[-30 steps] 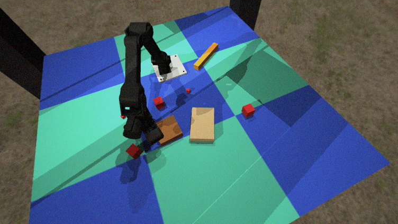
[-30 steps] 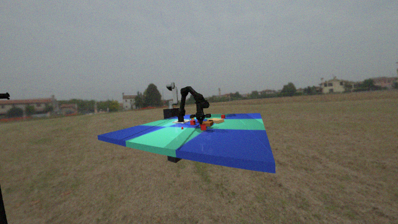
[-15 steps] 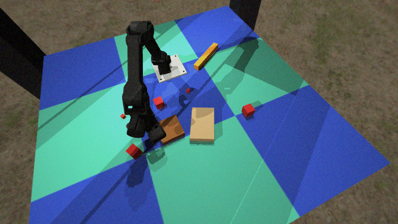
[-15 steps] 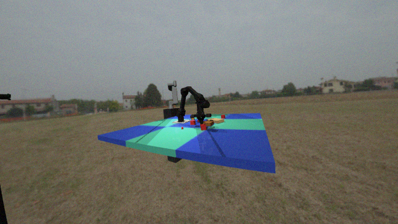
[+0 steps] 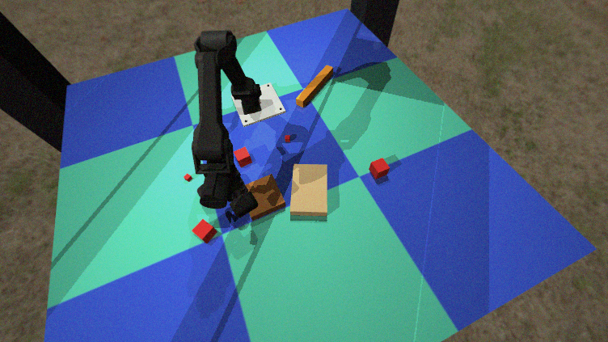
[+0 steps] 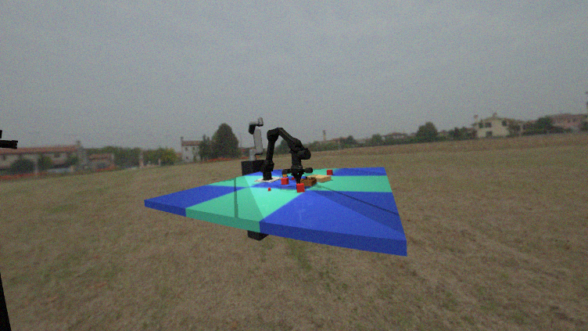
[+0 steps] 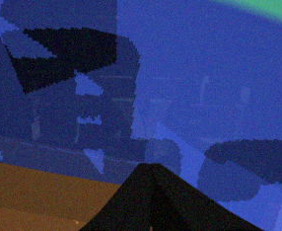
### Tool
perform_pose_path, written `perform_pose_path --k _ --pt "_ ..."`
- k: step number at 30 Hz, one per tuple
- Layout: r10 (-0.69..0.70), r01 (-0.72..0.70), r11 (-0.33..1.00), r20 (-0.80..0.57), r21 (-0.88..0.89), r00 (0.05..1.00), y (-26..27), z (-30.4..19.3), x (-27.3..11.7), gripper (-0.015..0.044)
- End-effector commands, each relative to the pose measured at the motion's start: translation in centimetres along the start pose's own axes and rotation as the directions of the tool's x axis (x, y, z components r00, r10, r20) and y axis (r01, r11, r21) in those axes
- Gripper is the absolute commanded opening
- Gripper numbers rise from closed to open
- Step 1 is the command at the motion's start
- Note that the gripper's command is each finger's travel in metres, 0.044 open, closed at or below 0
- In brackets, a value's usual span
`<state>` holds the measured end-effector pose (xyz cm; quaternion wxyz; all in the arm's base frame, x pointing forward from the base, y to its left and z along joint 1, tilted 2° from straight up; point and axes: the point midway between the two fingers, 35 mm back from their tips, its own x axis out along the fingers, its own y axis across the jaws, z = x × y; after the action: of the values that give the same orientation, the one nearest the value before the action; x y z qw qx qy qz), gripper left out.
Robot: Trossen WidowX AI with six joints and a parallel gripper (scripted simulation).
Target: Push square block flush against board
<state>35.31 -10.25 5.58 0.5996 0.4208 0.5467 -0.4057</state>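
Observation:
The brown square block (image 5: 268, 196) (image 6: 309, 182) (image 7: 41, 183) lies flat, turned at an angle to the board. The light tan rectangular board (image 5: 309, 189) (image 6: 322, 178) lies flat to its right in the top view. A narrow gap shows between the block's near right corner and the board's left side. My gripper (image 5: 230, 216) (image 6: 298, 180) (image 7: 148, 173) is shut and empty, pointing down by the block's left side, near its front left corner. The block's left part is hidden behind the hand in the top view. I cannot tell whether the fingers touch it.
A red cube (image 5: 204, 230) (image 6: 300, 188) lies just left of the fingers. Another red cube (image 5: 242, 157) is behind the block, and a third (image 5: 379, 167) is right of the board. Small red cubes (image 5: 287, 138) (image 5: 187, 177) and an orange bar (image 5: 314, 86) lie farther off.

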Motion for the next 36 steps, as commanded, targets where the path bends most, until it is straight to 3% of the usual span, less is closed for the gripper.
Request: perform_pose_path --k 1,36 --pt "-0.008 0.008 1.0 -0.011 -0.002 1.0 -0.1 -0.6 0.3 0.0" --pt "-0.007 0.007 1.0 -0.013 -0.002 1.0 0.4 -3.0 0.3 0.0"
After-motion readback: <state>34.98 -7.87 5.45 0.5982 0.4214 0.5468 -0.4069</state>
